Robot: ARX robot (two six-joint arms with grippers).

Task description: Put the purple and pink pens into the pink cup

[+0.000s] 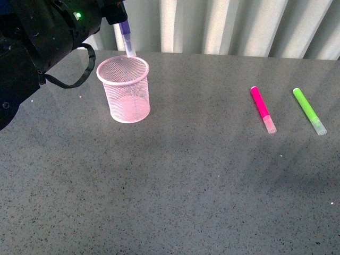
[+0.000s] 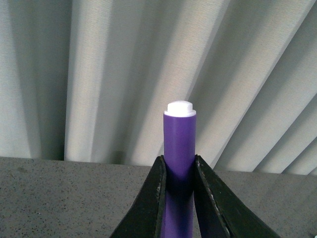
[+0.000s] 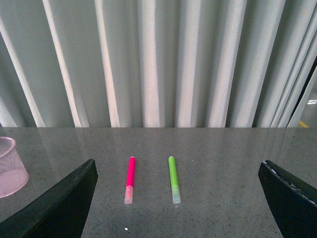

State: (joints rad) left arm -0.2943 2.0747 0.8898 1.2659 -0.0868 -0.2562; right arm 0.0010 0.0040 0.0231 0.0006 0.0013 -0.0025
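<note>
Purple pen over the cup, and no pen inside it yet.
The left gripper [image 2: 179, 163] was clamped on the purple pen [image 1: 127, 40], closed only as far as the barrel allowed. It held the pen almost upright, clear cap down, with the cap end at the far rim of the pink cup [image 1: 124, 87]. I judged the first pen not yet dropped. The pink pen [image 1: 262, 109] lay on the table [image 1: 186, 186], well apart from the cup, beside a green marker [image 1: 309, 110]. The right gripper [image 3: 178, 162] stood wide apart and held nothing.

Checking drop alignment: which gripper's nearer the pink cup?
Left. The left gripper holds the purple pen just above the pink cup; the right gripper, open, sits well aside, facing the pink pen.
</note>
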